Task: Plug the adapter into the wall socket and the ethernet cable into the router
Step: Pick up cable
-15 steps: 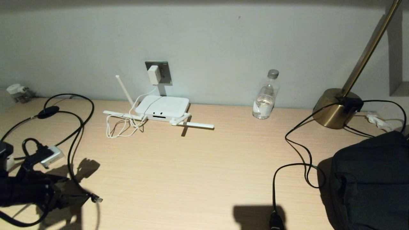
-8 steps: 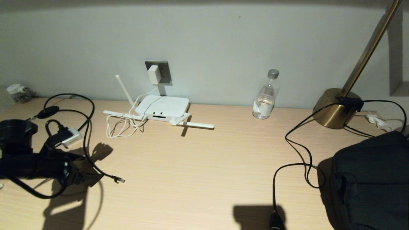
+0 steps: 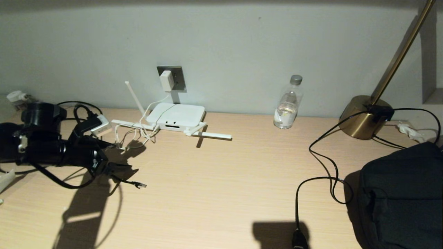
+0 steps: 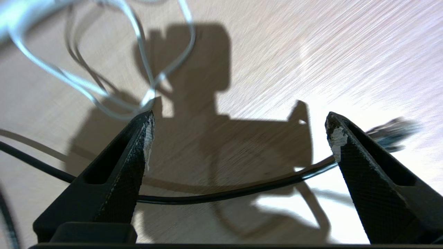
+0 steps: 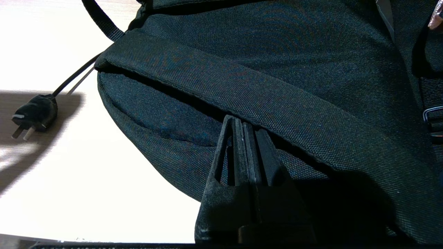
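The white adapter sits plugged into the grey wall socket, and its thin white cord loops down beside the router. My left gripper hovers open over the table, left of and in front of the router. The black ethernet cable runs across the gap between the open fingers, lying on the wood. Its clear plug pokes out past the right finger. My right gripper is shut on nothing, resting against a black bag.
A water bottle stands by the wall. A brass lamp base is at the back right; its black cord ends in a plug near the front edge. The bag fills the front right corner. A small white item lies at far left.
My left arm has moved forward and to the right, toward the router. The ethernet plug has travelled with it. The right arm has not moved.
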{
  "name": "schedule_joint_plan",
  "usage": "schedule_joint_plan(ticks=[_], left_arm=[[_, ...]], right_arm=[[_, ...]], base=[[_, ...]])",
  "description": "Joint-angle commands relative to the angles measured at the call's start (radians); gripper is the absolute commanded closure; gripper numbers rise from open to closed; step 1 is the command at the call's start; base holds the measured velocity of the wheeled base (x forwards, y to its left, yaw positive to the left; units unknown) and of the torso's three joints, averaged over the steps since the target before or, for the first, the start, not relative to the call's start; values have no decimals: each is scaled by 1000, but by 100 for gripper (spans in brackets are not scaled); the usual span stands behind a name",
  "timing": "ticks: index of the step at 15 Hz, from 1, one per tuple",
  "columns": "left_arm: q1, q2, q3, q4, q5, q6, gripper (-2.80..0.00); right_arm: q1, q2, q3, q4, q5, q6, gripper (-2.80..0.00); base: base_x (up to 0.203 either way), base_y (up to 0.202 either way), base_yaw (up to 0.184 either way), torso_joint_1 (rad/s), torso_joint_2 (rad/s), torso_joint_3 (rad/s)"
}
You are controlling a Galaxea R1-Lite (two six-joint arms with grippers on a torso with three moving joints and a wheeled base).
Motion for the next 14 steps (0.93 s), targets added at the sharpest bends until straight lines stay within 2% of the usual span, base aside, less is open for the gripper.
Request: schedule_joint_plan(ticks=[1,4,6,8,12,14], left_arm=[[-11,-76,9,5,-3,5,-280],[-10,-189,63,29,-38,25,-280],[-6,-210,101,32,-101,152,-280],[5,-203,134,45,-138,319,-280],[11,-196,209,95,-148,574,-280],[4,-178,198,136,-148,658,-280]], right_arm=[[0,0,0,0,0,1,0],[0,0,2,-2,0,2,0],[0,0,3,-3,0,5,0],[0,0,3,-3,0,5,0],[0,0,3,-3,0,5,0],[0,0,3,-3,0,6,0]], base=[[0,0,0,0,0,0],[0,0,0,0,0,0],[0,0,0,0,0,0],[0,0,0,0,0,0],[0,0,0,0,0,0],[0,0,0,0,0,0]])
